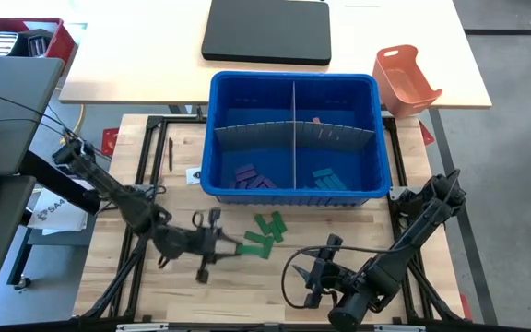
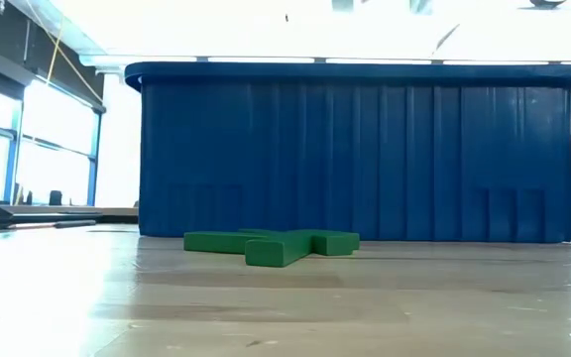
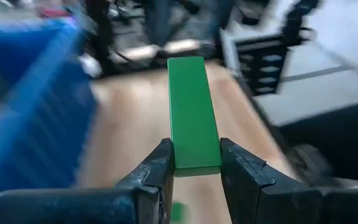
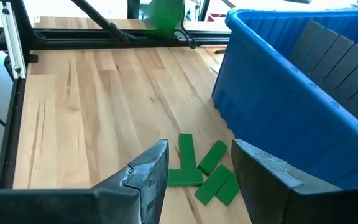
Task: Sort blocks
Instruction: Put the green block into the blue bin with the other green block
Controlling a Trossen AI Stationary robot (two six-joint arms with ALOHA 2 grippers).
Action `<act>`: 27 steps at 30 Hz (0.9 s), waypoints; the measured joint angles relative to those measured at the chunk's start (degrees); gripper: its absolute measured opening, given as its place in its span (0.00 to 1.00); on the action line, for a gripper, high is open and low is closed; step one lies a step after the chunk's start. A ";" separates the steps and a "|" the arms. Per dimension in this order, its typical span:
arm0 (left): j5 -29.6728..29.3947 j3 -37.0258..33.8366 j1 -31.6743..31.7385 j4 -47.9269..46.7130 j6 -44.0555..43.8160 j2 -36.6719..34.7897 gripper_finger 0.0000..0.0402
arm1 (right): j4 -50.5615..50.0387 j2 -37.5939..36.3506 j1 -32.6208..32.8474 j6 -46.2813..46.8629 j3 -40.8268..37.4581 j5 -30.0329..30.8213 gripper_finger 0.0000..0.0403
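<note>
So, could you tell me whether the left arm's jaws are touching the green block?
Touching: the left wrist view shows the left gripper clamped on both sides of the green block.

No text, label, brand, number or sign could be read in any view but the high one. A white sheet (image 1: 55, 210) beside the bench's left edge bore dark print, cut off, reading roughly "SA".

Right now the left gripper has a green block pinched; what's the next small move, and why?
Probably carry it toward the blue bin. The left gripper is shut on a green block, clamped at one end with the rest sticking out forward. More green blocks lie loose on the table just in front of the bin, but the held block is already well above them. The right gripper waits open nearby.
</note>
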 joint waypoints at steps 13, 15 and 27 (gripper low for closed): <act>12.55 35.13 44.22 -31.60 16.56 1.98 0.22 | -0.02 0.00 0.00 -1.35 0.00 -0.20 0.43; 15.99 39.30 52.27 -36.44 17.38 4.82 0.22 | -0.11 0.00 0.00 -1.35 0.02 -0.15 0.43; 23.07 62.18 74.20 -61.90 29.87 32.34 0.22 | -0.50 0.00 -1.25 -0.26 0.02 0.12 0.43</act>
